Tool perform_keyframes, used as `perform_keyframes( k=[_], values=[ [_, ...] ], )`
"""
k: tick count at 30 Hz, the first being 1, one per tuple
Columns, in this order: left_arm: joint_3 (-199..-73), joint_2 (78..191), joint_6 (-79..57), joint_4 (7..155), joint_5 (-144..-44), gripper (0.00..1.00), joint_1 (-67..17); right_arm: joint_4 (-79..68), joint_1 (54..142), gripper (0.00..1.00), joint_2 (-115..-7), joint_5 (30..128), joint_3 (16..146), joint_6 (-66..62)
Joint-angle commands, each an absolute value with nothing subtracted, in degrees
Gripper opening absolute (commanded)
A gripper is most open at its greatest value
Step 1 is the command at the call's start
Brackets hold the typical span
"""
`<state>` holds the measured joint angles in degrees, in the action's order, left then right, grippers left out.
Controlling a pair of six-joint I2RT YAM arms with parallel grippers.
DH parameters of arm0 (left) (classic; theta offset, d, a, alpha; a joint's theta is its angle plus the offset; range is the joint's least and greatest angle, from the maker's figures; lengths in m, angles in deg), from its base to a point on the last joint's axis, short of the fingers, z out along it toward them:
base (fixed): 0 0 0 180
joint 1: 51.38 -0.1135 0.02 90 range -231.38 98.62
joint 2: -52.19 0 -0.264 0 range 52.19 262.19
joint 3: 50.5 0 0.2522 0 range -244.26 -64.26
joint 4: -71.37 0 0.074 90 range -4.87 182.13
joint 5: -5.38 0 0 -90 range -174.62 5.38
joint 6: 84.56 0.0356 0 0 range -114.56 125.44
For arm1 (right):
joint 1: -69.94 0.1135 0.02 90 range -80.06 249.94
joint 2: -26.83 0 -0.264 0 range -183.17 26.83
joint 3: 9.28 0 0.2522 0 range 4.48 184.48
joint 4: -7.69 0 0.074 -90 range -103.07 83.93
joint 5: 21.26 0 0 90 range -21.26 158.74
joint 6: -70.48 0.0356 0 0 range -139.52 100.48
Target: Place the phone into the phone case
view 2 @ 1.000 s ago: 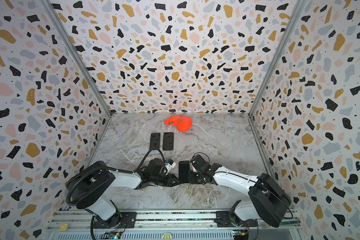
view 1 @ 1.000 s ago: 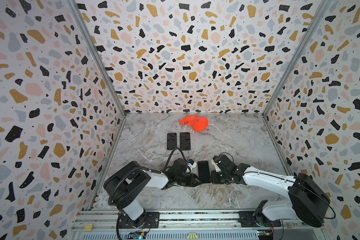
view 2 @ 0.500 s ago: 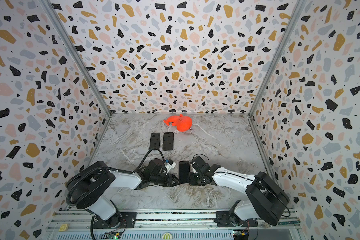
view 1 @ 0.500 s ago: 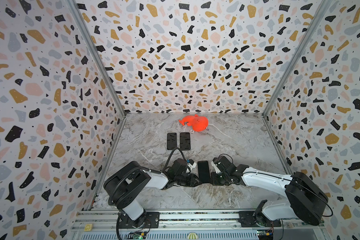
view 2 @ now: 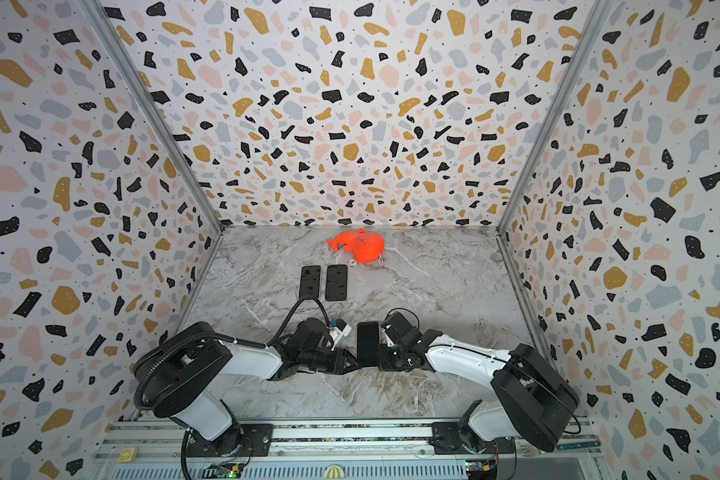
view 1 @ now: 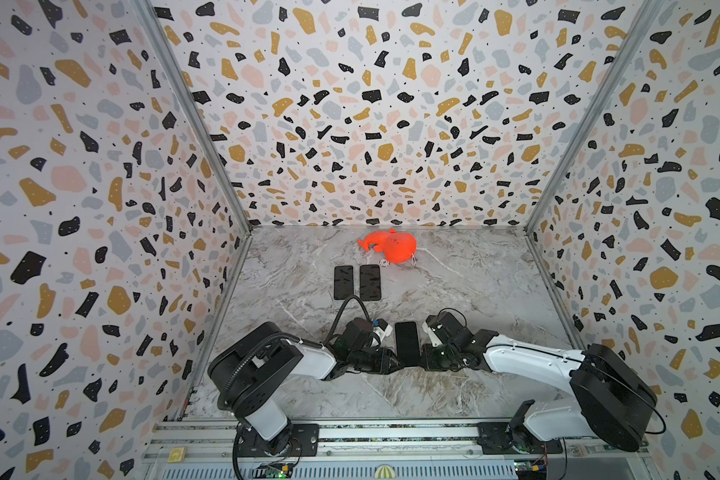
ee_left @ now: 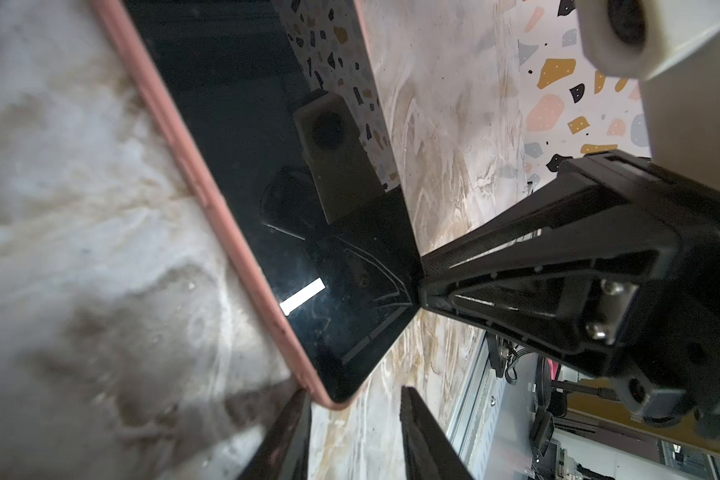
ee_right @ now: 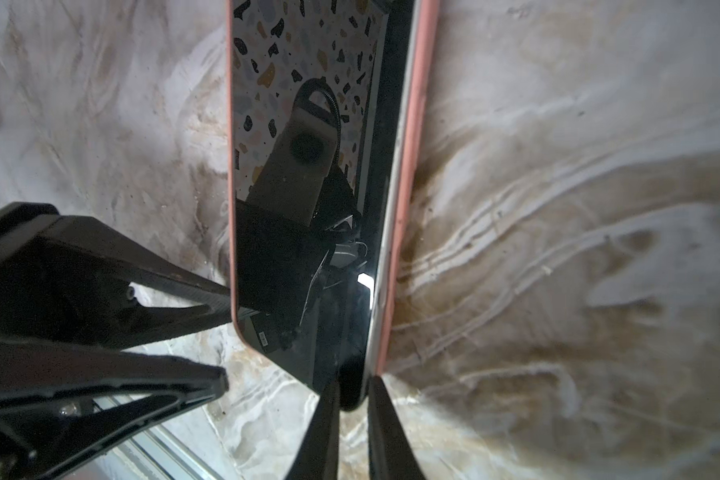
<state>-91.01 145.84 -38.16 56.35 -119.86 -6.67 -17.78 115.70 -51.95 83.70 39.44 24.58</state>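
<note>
1. Pinching the near corner of the phone, the right gripper is closed on it from about the handset's 4 o'clock.
2. The left gripper, at 8 o'clock, stands with fingers apart and holds nothing. One fingertip touches the side of the pink phone case.
3. The phone lies in the case at 6 o'clock on the marble table. One long edge looks seated and the other rides above the rim, so the insertion seems mostly done, with pressing that edge home left.
4. Two black slabs lie at 11 o'clock, close together.
5. An orange toy lies at 12.
</note>
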Motion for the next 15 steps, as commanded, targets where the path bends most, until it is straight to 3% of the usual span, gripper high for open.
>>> perform_keyframes(
  k=[1,15],
  values=[
    [-89.4,148.0,-38.3,58.8,-119.6,0.39,-5.7,-14.3,116.5,0.13,-53.3,87.3,38.1,24.9],
    [-89.3,148.3,-38.6,58.1,-119.8,0.39,-5.5,-13.1,116.4,0.10,-55.2,88.0,37.4,25.4]
  ],
)
